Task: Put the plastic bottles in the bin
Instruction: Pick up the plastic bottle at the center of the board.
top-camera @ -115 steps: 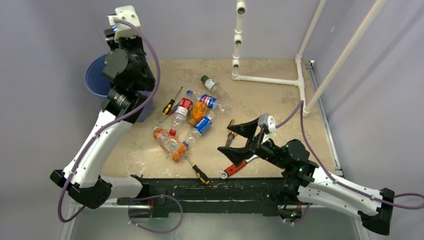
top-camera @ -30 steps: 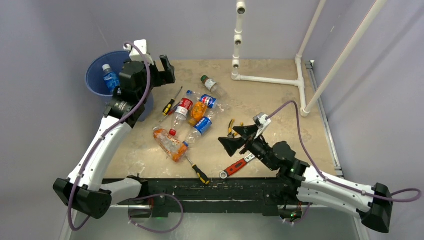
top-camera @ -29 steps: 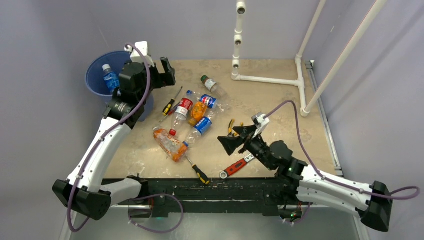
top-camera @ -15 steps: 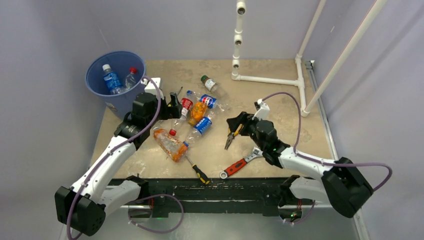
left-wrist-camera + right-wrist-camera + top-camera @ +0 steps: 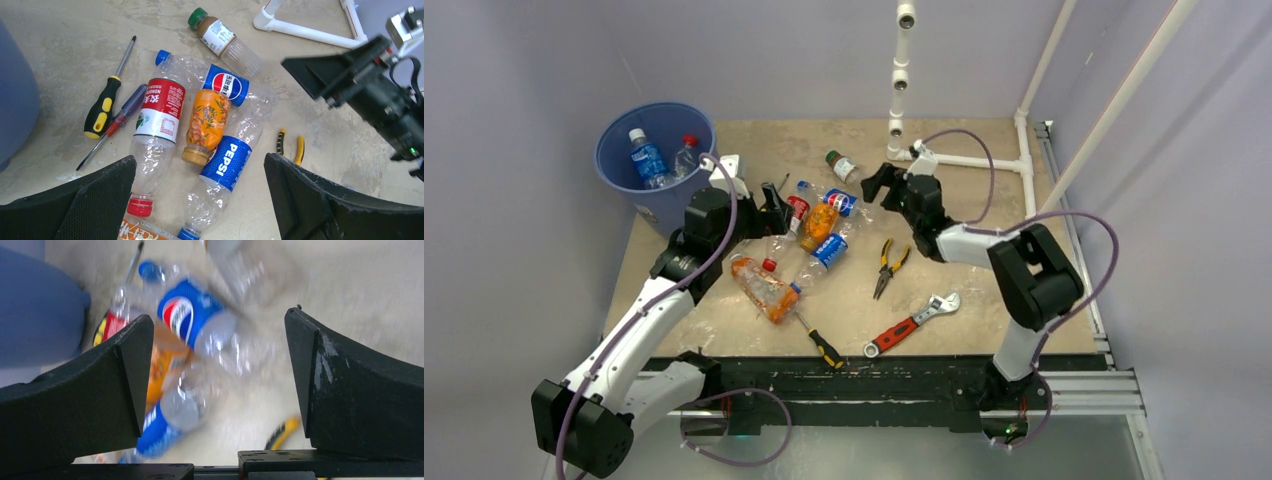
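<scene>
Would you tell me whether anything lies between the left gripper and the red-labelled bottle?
Nothing visible does. The open left gripper hangs over the red-labelled bottle with clear air between; two screwdrivers lie beside it on the bin's side, not across it.

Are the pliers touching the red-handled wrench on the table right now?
Apart. The top view plainly shows a strip of bare tabletop between the pliers and the wrench, which lies nearer the arm bases.

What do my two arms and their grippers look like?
The left arm and right arm have white links, black joints and a purple cable looped alongside. The left gripper and right gripper each have two broad, black, wedge-shaped fingers.
</scene>
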